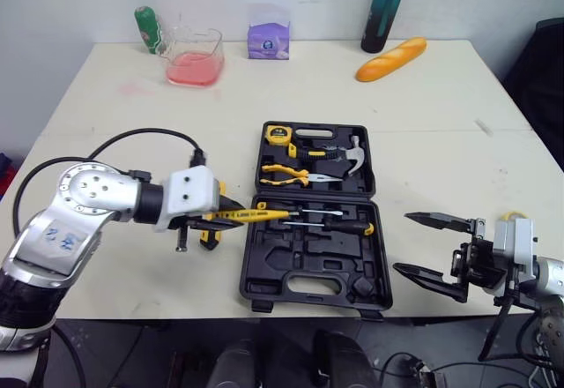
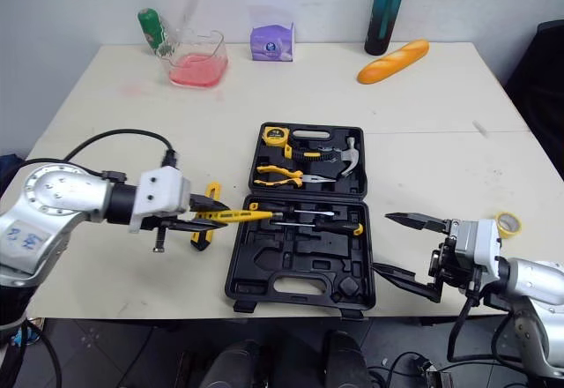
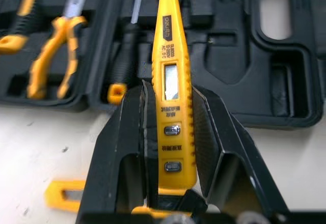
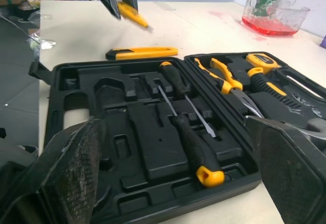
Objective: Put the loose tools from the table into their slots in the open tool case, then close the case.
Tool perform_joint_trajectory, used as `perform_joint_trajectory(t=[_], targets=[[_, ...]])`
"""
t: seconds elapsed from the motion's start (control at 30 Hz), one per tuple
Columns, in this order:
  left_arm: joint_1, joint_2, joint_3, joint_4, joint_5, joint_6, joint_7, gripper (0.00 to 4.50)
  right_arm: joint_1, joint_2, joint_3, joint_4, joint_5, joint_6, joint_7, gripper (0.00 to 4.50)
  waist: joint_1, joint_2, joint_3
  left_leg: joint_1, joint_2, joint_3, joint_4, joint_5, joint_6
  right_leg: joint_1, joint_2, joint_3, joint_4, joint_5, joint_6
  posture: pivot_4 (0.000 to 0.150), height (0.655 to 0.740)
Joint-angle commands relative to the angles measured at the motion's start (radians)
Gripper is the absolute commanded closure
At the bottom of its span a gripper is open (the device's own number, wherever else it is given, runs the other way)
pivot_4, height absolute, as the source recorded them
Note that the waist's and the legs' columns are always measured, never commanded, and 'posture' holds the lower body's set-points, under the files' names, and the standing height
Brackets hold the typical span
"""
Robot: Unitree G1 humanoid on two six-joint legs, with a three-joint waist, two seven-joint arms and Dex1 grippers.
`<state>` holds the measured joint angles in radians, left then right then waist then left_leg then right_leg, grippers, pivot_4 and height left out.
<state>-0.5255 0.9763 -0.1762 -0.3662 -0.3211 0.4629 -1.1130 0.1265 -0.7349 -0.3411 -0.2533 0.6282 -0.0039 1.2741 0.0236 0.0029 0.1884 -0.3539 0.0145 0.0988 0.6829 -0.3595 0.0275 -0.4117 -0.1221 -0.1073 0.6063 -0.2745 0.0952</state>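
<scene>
Well, the left gripper (image 1: 222, 216) is squeezed tight on a yellow tester pen (image 3: 170, 76). One black finger (image 3: 127, 137) presses on each side of the pen's back end. The pen sticks straight out past the fingertips. Its front end is up in the air over the left side of the open black tool case (image 1: 273, 260), and it is not in a slot. Just under this gripper a yellow utility knife (image 4: 142, 53) lies flat on the table (image 1: 423, 123), right beside the case. Past the tip of the pen, two screwdrivers (image 4: 196, 150) lie side by side in the front half of the case. The other slots in that half are bare. The back half of the case, farther from both grippers, holds a tape measure (image 1: 278, 133), yellow pliers (image 1: 286, 174) and a hammer (image 1: 344, 160). The right gripper (image 1: 407, 242) has its two fingers spread wide and holds nothing. It hangs low near the front right corner of the case, with its fingers pointing at the case, and it does not touch it. Far across the table from both grippers sit a loaf of bread (image 1: 390, 58) and a glass cup of pink water (image 1: 194, 57).
</scene>
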Motion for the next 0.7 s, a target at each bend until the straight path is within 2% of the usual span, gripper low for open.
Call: perform_joint_trajectory(t=[0.03, 0.17, 0.37, 0.7], targets=[[-0.108, -0.041, -0.12, 0.002, 0.065, 0.079, -0.034, 3.94, 0.013, 0.001, -0.037, -0.032, 0.021, -0.033, 0.011, 0.0, 0.001, 0.0, 0.0, 0.0, 0.0, 0.0, 0.0, 0.0, 0.0, 0.0, 0.0, 0.0, 0.0, 0.0, 0.0, 0.15, 0.7349], [-0.207, -0.122, -0.213, 0.021, 0.12, 0.178, -0.014, 3.94, 0.031, 0.008, -0.039, -0.024, 0.021, -0.055, 0.027, 0.0, 0.003, -0.001, 0.001, 0.0, 0.0, 0.0, 0.001, 0.001, 0.001, 0.0, 0.002, 0.001, 0.001, 0.0, 0.001, 0.15, 0.7349], [-0.323, -0.208, -0.32, 0.1, 0.222, 0.204, -0.012, 3.94, 0.033, 0.012, -0.03, -0.01, 0.013, -0.073, 0.035, 0.0, 0.0, -0.002, 0.001, -0.001, 0.0, 0.0, 0.003, 0.001, 0.001, 0.0, 0.004, 0.003, 0.002, 0.001, 0.001, 0.15, 0.7349], [-0.346, -0.248, -0.382, 0.148, 0.304, 0.205, -0.049, 3.94, 0.044, 0.025, -0.022, -0.016, -0.001, -0.087, 0.022, 0.0, 0.001, -0.003, 0.002, -0.001, 0.001, -0.001, 0.005, 0.002, 0.001, 0.0, 0.005, 0.003, 0.004, 0.001, 0.001, 0.15, 0.7349]])
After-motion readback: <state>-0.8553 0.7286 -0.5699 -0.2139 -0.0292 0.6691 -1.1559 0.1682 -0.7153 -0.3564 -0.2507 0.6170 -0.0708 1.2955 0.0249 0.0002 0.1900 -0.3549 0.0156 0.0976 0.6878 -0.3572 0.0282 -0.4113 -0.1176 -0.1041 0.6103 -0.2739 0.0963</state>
